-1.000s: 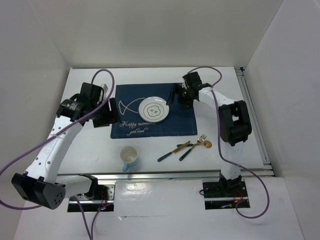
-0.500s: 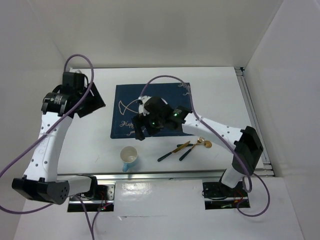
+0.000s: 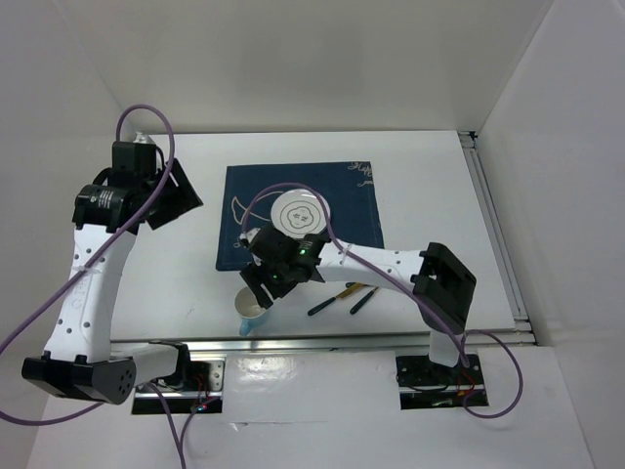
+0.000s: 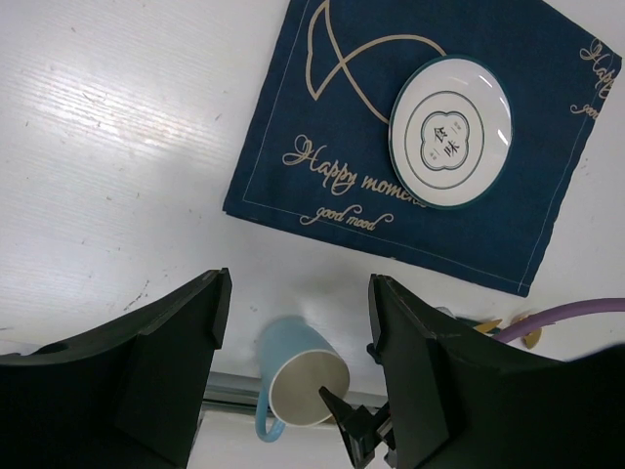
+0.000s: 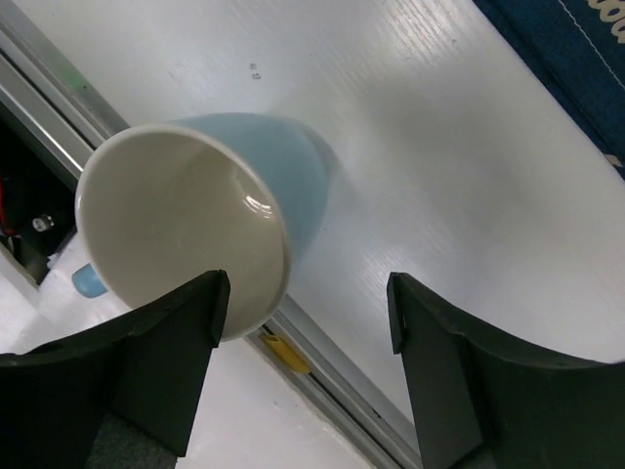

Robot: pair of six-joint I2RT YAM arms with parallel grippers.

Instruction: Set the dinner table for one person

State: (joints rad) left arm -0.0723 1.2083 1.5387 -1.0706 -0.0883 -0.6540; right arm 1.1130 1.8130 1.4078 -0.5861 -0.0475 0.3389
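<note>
Count: one placemat (image 3: 347,210), one plate (image 3: 300,213), one mug (image 4: 298,386), and two dark-handled pieces of cutlery (image 3: 330,301) that we can see (their far ends run under the right arm, so there may be more hidden).

The plate sits on the placemat, toward its centre-right. The mug is pale blue outside and cream inside. It's on the bare desk (image 3: 439,176) just off the placemat's near-left corner, close to the front edge. The cutlery is also on the bare desk, near the placemat's front edge and to the right of the mug.

The desk is plain matte white and fills the floor of the cell under both arms. White walls stand on the left, back and right. A metal rail (image 3: 322,342) runs along the near edge. Purple cables (image 3: 146,112) loop off both arms.

Left arm: rises steeply from its base, wrist high over the left-rear of the desk and tilted in toward the placemat. The left claw (image 4: 300,281) is released, with the fingers spread wide and nothing between them.

Right arm: stretches low and leftward from its base across the front of the desk. The right claw (image 5: 308,285) hangs right over the mug, fingers apart and gripping nothing. The mug's rim sits just beside one finger, but we can't tell whether they touch.
</note>
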